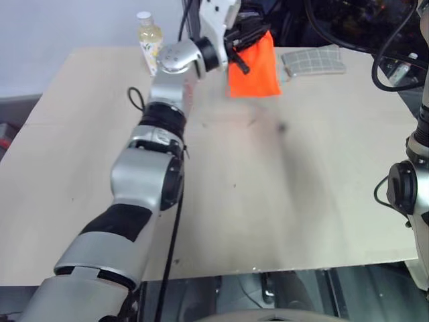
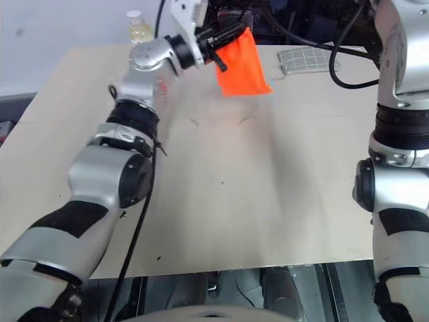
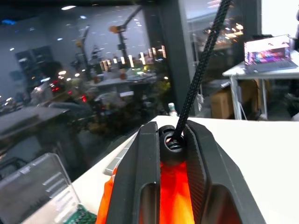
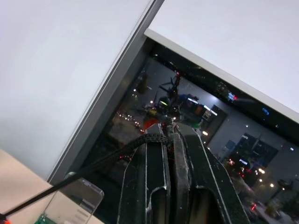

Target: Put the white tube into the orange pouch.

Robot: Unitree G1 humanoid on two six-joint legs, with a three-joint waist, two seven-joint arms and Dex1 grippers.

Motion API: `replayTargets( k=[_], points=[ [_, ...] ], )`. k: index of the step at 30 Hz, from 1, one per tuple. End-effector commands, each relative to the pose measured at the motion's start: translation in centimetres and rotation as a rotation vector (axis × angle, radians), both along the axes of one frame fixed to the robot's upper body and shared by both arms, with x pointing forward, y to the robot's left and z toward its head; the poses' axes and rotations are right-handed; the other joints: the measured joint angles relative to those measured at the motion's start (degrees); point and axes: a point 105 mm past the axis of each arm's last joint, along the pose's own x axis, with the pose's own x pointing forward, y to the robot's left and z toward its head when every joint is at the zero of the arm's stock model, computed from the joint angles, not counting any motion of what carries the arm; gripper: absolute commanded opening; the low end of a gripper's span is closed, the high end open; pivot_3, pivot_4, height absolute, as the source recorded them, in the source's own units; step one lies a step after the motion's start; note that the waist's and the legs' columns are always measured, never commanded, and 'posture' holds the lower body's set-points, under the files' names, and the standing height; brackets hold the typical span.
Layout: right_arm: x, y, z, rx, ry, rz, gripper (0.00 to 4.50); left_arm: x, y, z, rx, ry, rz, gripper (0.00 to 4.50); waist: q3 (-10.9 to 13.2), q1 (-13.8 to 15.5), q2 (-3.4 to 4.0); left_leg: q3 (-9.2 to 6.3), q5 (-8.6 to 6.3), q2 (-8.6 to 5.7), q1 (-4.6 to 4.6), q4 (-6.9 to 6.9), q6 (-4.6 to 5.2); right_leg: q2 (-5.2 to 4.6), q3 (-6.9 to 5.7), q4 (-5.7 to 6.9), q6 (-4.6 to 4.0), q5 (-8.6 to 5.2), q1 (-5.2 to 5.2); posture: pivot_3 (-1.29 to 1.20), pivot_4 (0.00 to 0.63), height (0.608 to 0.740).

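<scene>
The orange pouch [image 1: 255, 70] hangs above the far middle of the table, lifted off the surface. My left gripper [image 1: 244, 40] is shut on its top edge. In the left wrist view, orange fabric [image 3: 173, 191] and a dark toggle sit between the fingers [image 3: 140, 177], and the dark drawstring cord [image 3: 201, 70] runs up and away from them. In the right wrist view, my right gripper [image 4: 168, 133] is raised high and shut on that cord [image 4: 93, 165], which stretches taut from its tips. The white tube is hidden or out of view.
A pale yellow bottle [image 1: 149, 40] with a white cap stands at the far left of the wooden table [image 1: 268, 201]. A grey checked pouch [image 1: 314, 62] lies at the far right, behind the orange pouch. Black cables [image 1: 389, 54] hang at the back right.
</scene>
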Motion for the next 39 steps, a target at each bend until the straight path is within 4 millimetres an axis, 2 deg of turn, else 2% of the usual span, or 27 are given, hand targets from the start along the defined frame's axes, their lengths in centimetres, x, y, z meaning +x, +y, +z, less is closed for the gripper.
replayTargets(
  k=[1, 2, 5, 7, 11, 13, 17, 19, 20, 21, 23, 25, 28, 30, 33, 35, 39],
  points=[
    [-4.1, -5.2, 1.5, 0.131, -0.159, -0.132, 0.0, -0.6, -0.6, -4.4, 0.218, 0.055, -0.049, 0.23, -0.02, 0.71, -0.01, 0.01, 0.0, 0.0, 0.0, 0.0, 0.0, -0.01, 0.01, 0.0, 0.0, 0.0, 0.01, 0.0, 0.15, 0.74],
    [-3.8, -5.7, 0.2, 0.134, -0.125, -0.155, 0.0, -1.1, -1.3, -5.9, 0.25, 0.082, -0.088, 0.23, -0.04, 1.02, -0.01, 0.02, 0.0, 0.0, 0.02, 0.02, 0.0, -0.01, 0.0, 0.0, 0.0, 0.0, 0.04, 0.0, 0.15, 0.74],
    [-2.9, -8.0, -5.2, 0.188, 0.026, -0.239, 0.0, -3.1, -4.1, -12.6, 0.356, 0.21, -0.193, 0.23, -0.08, 1.38, 0.0, 0.01, -0.02, -0.01, 0.09, 0.19, 0.03, -0.03, -0.04, 0.05, 0.0, 0.0, 0.23, 0.0, 0.15, 0.74],
    [-2.7, -9.2, -8.3, 0.214, 0.109, -0.289, 0.0, -3.7, -6.0, -15.1, 0.334, 0.279, -0.209, 0.23, -0.07, 1.48, -0.01, 0.0, -0.03, -0.02, 0.05, 0.38, 0.05, -0.03, -0.04, 0.09, 0.0, 0.0, 0.25, 0.0, 0.15, 0.74],
    [-2.7, -10.9, -12.4, 0.232, 0.22, -0.366, 0.0, -3.8, -8.9, -17.7, 0.338, 0.309, -0.207, 0.23, -0.08, 0.95, 0.0, 0.01, -0.18, -0.02, 0.21, 0.54, 0.32, -0.02, 0.03, 0.11, 0.02, 0.0, 0.26, 0.0, 0.15, 0.74],
    [-2.8, -11.4, -13.8, 0.22, 0.258, -0.386, 0.0, -3.8, -9.8, -18.3, 0.357, 0.287, -0.201, 0.23, -0.11, 0.69, 0.03, -0.06, -0.18, 0.03, 0.39, 0.49, 0.33, 0.08, 0.04, 0.13, 0.02, 0.0, 0.37, 0.0, 0.15, 0.74],
    [-2.8, -11.3, -17.5, 0.177, 0.377, -0.388, 0.0, -4.0, -10.1, -19.2, 0.33, 0.318, -0.229, 0.23, -0.22, 0.71, 0.08, -0.11, -0.18, 0.04, 0.41, 0.45, 0.34, 0.13, 0.09, 0.15, 0.0, 0.0, 0.36, 0.0, 0.15, 0.74],
    [-2.9, -10.5, -20.1, 0.156, 0.476, -0.33, 0.0, -3.9, -9.3, -19.0, 0.278, 0.339, -0.232, 1.25, -0.23, 0.63, 0.11, -0.1, -0.18, 0.05, 0.39, 0.45, 0.33, 0.13, 0.1, 0.13, 0.0, 0.0, 0.37, 0.0, 0.15, 0.74],
    [-3.0, -10.1, -21.5, 0.138, 0.526, -0.3, 0.0, -3.9, -8.9, -18.8, 0.259, 0.338, -0.236, 1.54, -0.23, 0.65, 0.11, -0.08, -0.18, 0.04, 0.38, 0.45, 0.33, 0.13, 0.13, 0.11, 0.0, 0.0, 0.36, 0.0, 0.15, 0.74],
    [-3.1, -10.0, -22.9, 0.124, 0.558, -0.282, 0.32, -4.0, -8.3, -18.6, 0.234, 0.332, -0.244, 2.12, -0.23, 0.66, 0.12, -0.09, -0.18, 0.05, 0.38, 0.46, 0.33, 0.12, 0.13, 0.11, 0.0, 0.0, 0.37, 0.0, 0.15, 0.74],
    [-3.5, -10.4, -25.8, 0.099, 0.626, -0.27, 1.02, -4.4, -6.8, -17.8, 0.167, 0.322, -0.249, 3.01, -0.24, 0.77, 0.14, -0.11, -0.18, 0.05, 0.36, 0.44, 0.33, 0.12, 0.11, 0.1, 0.0, 0.0, 0.36, 0.0, 0.15, 0.74],
    [-4.2, -10.8, -28.3, 0.049, 0.685, -0.268, 2.07, -5.0, -5.1, -17.1, 0.112, 0.309, -0.246, 3.97, -0.24, 0.9, 0.14, -0.12, -0.19, 0.05, 0.34, 0.42, 0.33, 0.11, 0.09, 0.09, 0.01, -0.01, 0.36, 0.0, 0.15, 0.74],
    [-6.1, -11.0, -31.1, 0.004, 0.765, -0.203, 3.51, -6.2, -1.1, -16.5, 0.059, 0.302, -0.196, 3.98, -0.26, 0.84, 0.17, -0.1, -0.18, 0.04, 0.37, 0.48, 0.33, 0.06, 0.1, 0.11, 0.01, 0.0, 0.4, 0.0, 0.15, 0.74],
    [-7.3, -11.0, -31.7, -0.014, 0.786, -0.16, 4.3, -6.8, 1.8, -16.8, 0.036, 0.326, -0.121, 3.98, -0.33, 0.81, 0.21, -0.1, -0.18, 0.04, 0.42, 0.49, 0.33, 0.06, 0.11, 0.12, 0.01, 0.0, 0.44, 0.0, 0.15, 0.74],
    [-9.6, -11.0, -31.9, -0.02, 0.819, -0.09, 4.3, -8.3, 6.5, -18.1, 0.044, 0.36, -0.005, 3.98, -0.35, 0.5, 0.28, -0.11, -0.19, 0.1, 0.76, 0.45, 0.32, 0.08, 0.1, 0.1, 0.0, -0.02, 0.73, 0.0, 0.15, 0.74],
    [-10.8, -11.1, -32.1, -0.043, 0.84, -0.064, 4.3, -9.5, 8.0, -18.5, 0.052, 0.379, 0.017, 3.98, -0.35, 0.62, 0.28, -0.11, -0.21, 0.12, 1.35, 0.35, 0.31, 0.08, 0.07, 0.06, -0.2, -0.18, 1.27, 0.0, 0.15, 0.74],
    [-13.1, -11.3, -32.4, -0.052, 0.892, -0.008, 4.3, -11.5, 11.5, -19.3, 0.067, 0.427, 0.082, 3.98, -0.54, 1.02, 0.19, -0.13, -0.34, 0.15, 1.4, 0.4, 0.06, -0.12, -0.06, 0.04, -0.04, -0.29, 1.31, 0.0, 0.15, 0.74]
  ],
)
